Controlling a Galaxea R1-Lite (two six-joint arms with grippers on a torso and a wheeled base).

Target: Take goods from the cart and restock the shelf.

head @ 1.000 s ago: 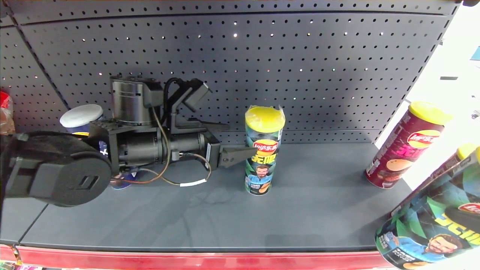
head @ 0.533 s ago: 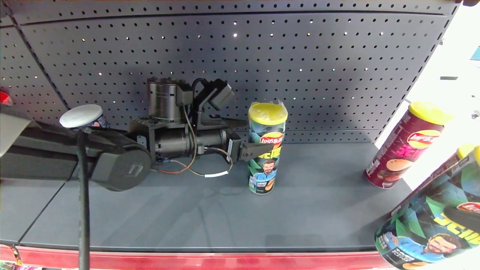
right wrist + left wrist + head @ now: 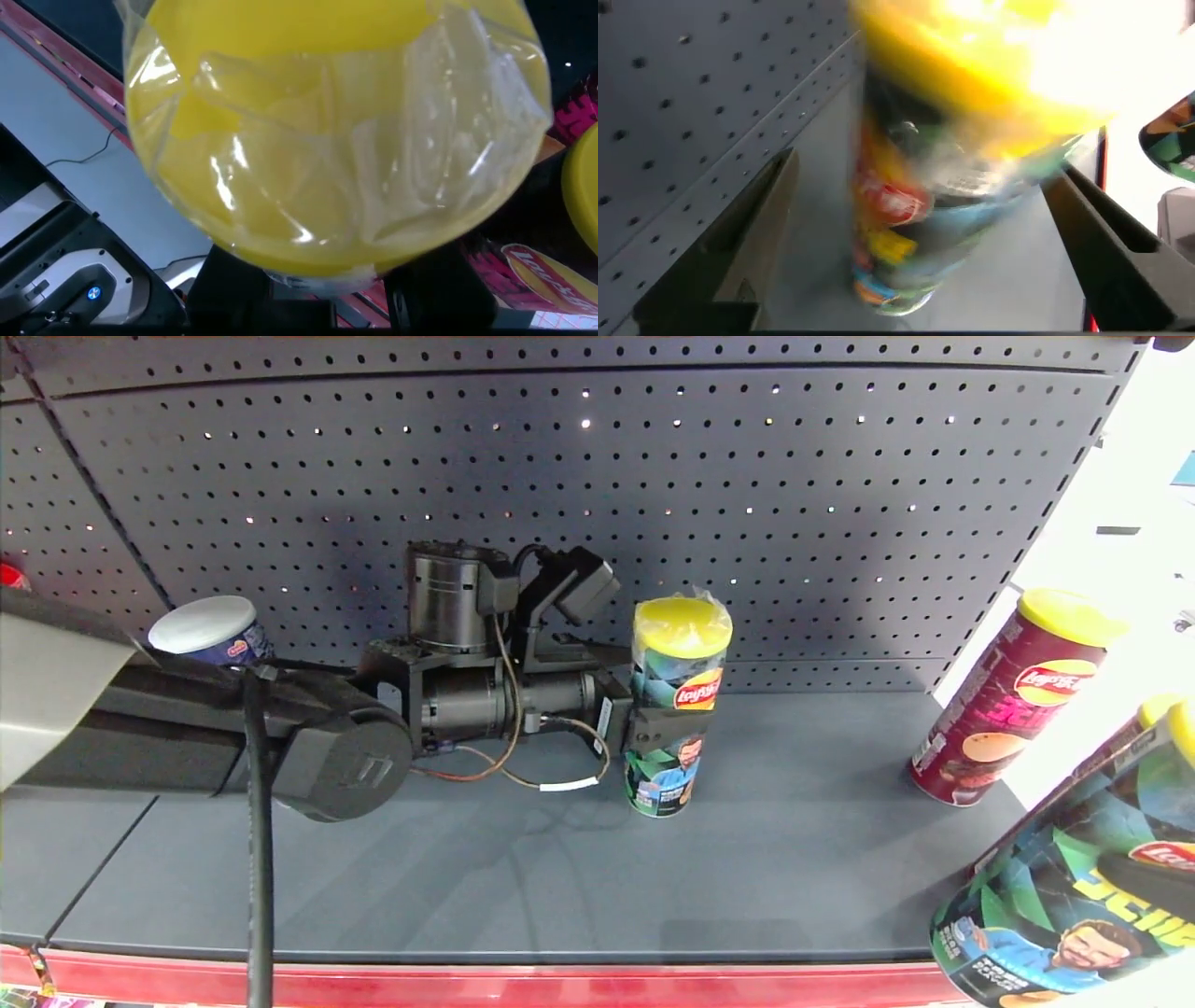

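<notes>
A green chip can (image 3: pixel 679 705) with a yellow lid stands upright on the grey shelf (image 3: pixel 523 868), near the pegboard back. My left gripper (image 3: pixel 670 728) reaches in from the left at mid-height and is open, one finger on each side of the can. The left wrist view shows the same can (image 3: pixel 943 187) between the two fingers (image 3: pixel 761 233) with gaps on both sides. At the lower right, off the shelf's front corner, my right gripper (image 3: pixel 1146 885) is shut on a second green chip can (image 3: pixel 1055 905), held tilted. Its wrapped yellow lid (image 3: pixel 327 131) sits right under the right wrist camera.
A maroon chip can (image 3: pixel 1013 705) stands upright at the shelf's right end. A blue cup with a white lid (image 3: pixel 207 627) stands at the back left, behind my left arm. Another yellow lid (image 3: pixel 1160 709) peeks out above the held can. A red strip (image 3: pixel 467 985) edges the shelf front.
My left arm has pushed farther right along the shelf. Its fingers now reach around the green can, which has shifted a little right and toward the back.
</notes>
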